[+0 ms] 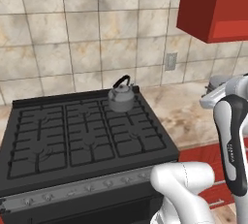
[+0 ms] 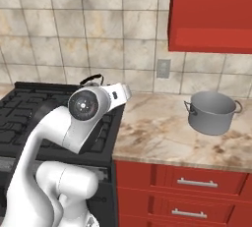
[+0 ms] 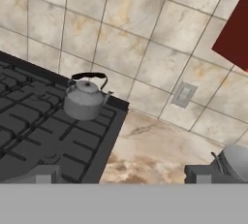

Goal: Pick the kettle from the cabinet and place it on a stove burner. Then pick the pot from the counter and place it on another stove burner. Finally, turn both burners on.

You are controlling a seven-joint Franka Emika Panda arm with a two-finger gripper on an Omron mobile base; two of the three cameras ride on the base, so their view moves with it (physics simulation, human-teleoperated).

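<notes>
Black gas cooktop [image 1: 72,136] as landmark. Red cabinet [image 2: 211,14] on wall above and right of cooktop. Marble counter [image 2: 162,132] adjoins cooktop's right edge. Grey pot [image 2: 212,112] upright on counter, well right of cooktop. Kettle [image 1: 121,96] upright on cooktop's back right burner [image 1: 127,109]. End effector [image 3: 121,173] above cooktop's right edge, fingers spread wide, holding nothing.

The kettle [image 1: 120,98] stands on the cooktop's [image 1: 77,136] back right burner [image 1: 127,109].
</notes>
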